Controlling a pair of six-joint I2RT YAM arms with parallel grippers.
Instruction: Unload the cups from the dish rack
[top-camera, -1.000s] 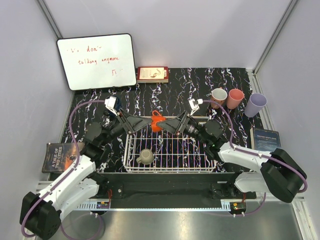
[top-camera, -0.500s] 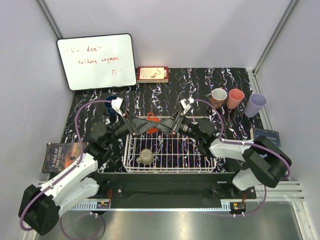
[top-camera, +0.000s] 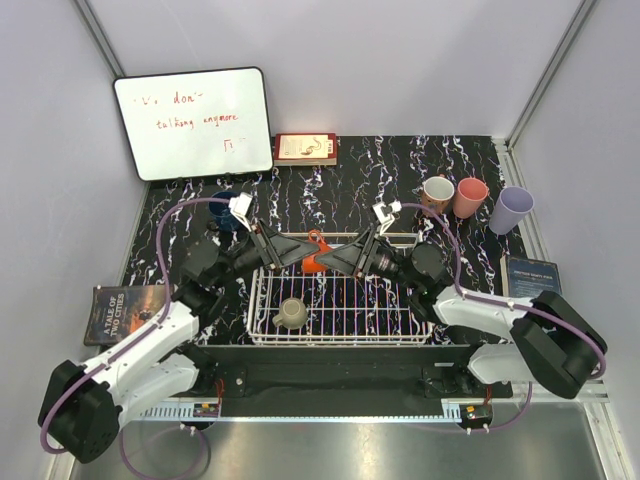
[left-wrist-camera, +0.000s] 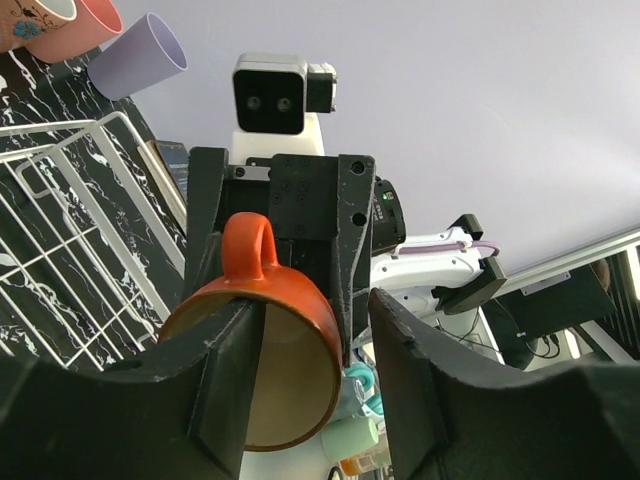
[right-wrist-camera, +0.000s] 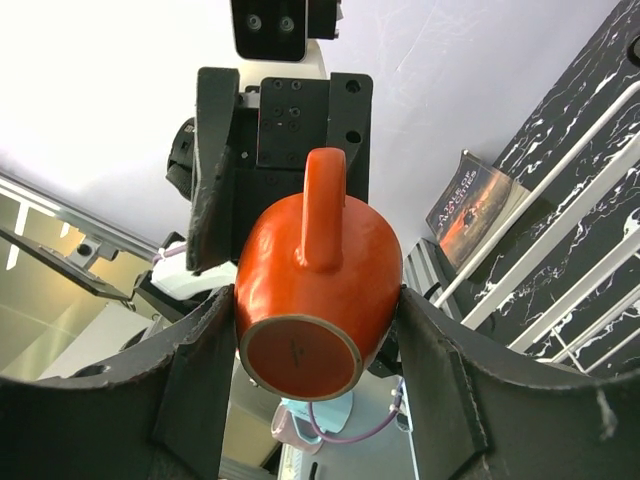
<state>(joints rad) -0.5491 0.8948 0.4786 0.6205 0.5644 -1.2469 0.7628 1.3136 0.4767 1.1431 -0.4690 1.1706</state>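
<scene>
Over the far edge of the dish rack we see the two arms meet nose to nose, the right gripper clamped on the body of the orange cup and holding it clear of the wires. The left gripper faces it with jaws about half apart, one finger at the rim and the other off the wall, so we judge no hold yet. The cup lies sideways, handle up, its axis along the line between the wrists, mouth toward the left gripper, base toward the right.
</scene>
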